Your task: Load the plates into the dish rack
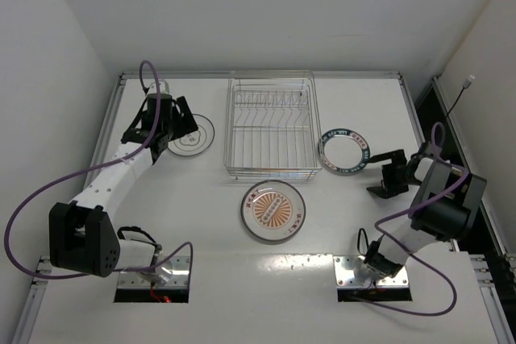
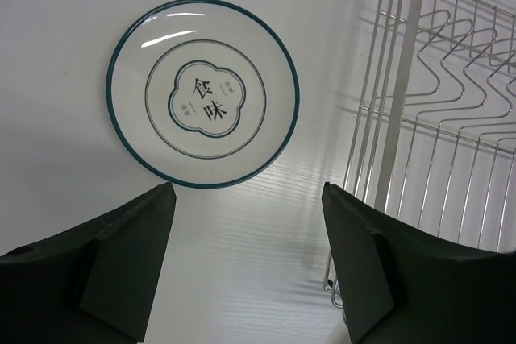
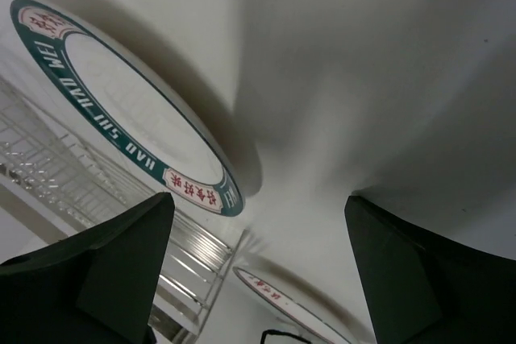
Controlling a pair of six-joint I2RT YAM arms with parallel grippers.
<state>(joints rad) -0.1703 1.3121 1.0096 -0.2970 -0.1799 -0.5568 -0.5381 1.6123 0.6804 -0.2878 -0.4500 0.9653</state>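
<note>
The wire dish rack [image 1: 270, 126] stands empty at the table's middle back. The white plate with thin dark rings [image 1: 200, 136] lies flat to its left. My left gripper [image 1: 179, 128] hovers over that plate, open and empty. In the left wrist view the plate [image 2: 203, 93] lies just beyond my open left gripper [image 2: 246, 191], with the rack [image 2: 451, 118] on the right. The blue-rimmed plate [image 1: 344, 153] lies right of the rack. My right gripper [image 1: 380, 173] is open just right of it. The orange sunburst plate [image 1: 273, 210] lies in front of the rack.
In the right wrist view the blue-rimmed plate [image 3: 121, 110], the rack's corner [image 3: 72, 191] and the orange plate's edge [image 3: 298, 308] show between the open fingers of my right gripper [image 3: 258, 199]. White walls close in the table on three sides. Purple cables loop off both arms.
</note>
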